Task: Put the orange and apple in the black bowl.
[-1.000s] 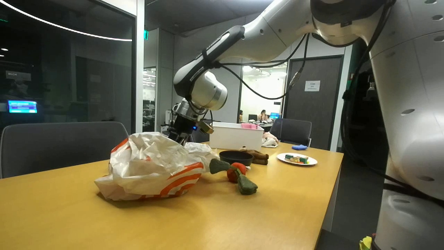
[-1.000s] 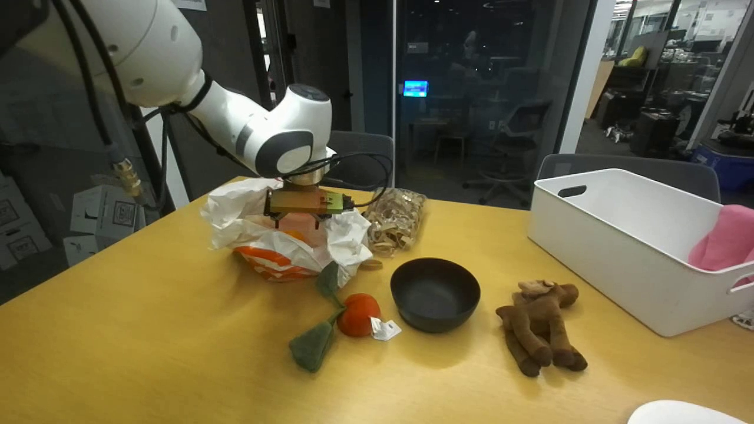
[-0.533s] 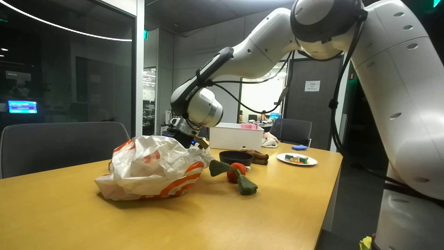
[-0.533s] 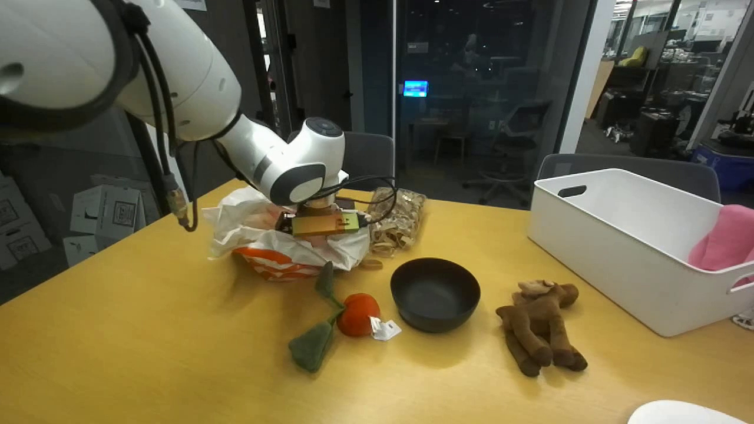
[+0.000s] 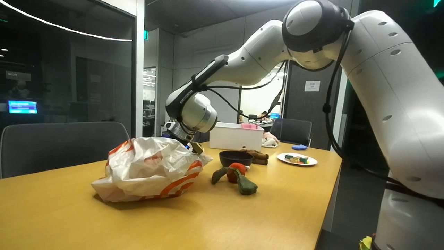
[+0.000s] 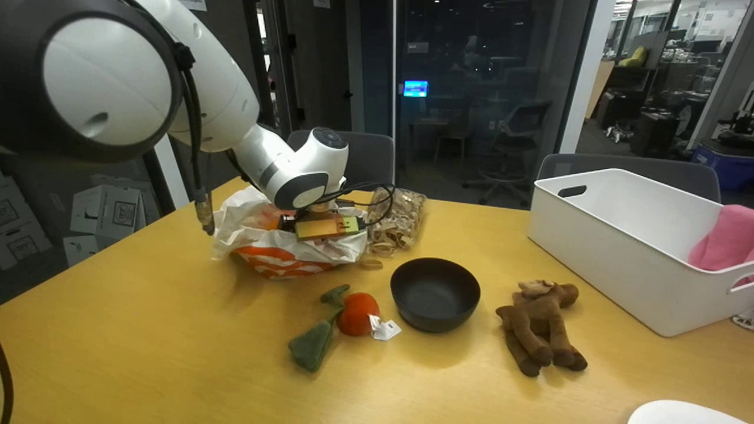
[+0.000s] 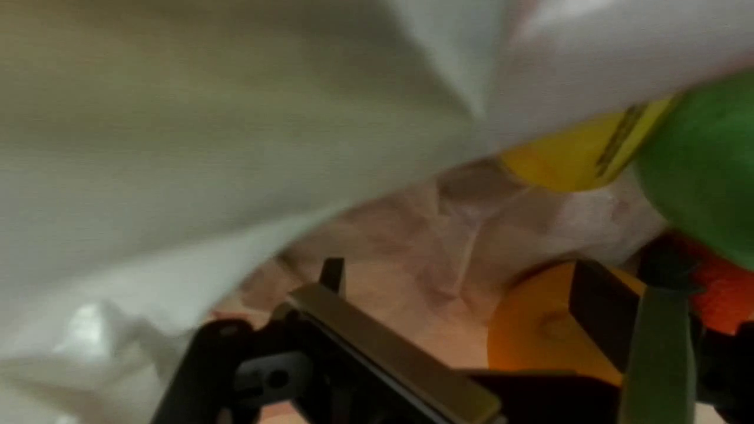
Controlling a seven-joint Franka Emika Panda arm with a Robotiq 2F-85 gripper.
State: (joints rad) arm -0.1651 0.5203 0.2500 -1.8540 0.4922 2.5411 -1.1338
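The black bowl (image 6: pixel 435 312) stands upright on the table and shows in both exterior views. Behind it lies a crumpled white bag (image 6: pixel 288 259) with my gripper lowered into its mouth, so the fingertips are hidden from outside. In the wrist view, inside the bag, the gripper (image 7: pixel 462 274) is open. The orange (image 7: pixel 524 330) lies low by the right finger, which covers part of it; nothing is gripped. To the right sit a green rounded thing (image 7: pixel 701 171) and a red thing (image 7: pixel 727 294), partly cut off. Whether either is the apple I cannot tell.
A red plush fruit with green leaves (image 6: pixel 358 314) lies beside the bowl. Around them are a brown plush animal (image 6: pixel 539 330), a clear packet (image 6: pixel 397 218), a white bin (image 6: pixel 595 253) and a white plate (image 5: pixel 281 158). A bag fold (image 7: pixel 235 147) hangs close before the wrist camera.
My gripper has gone down into the bag and shifted a little toward the clear packet. The bag's edge has been pushed about, and one green leaf of the plush fruit has dropped lower.
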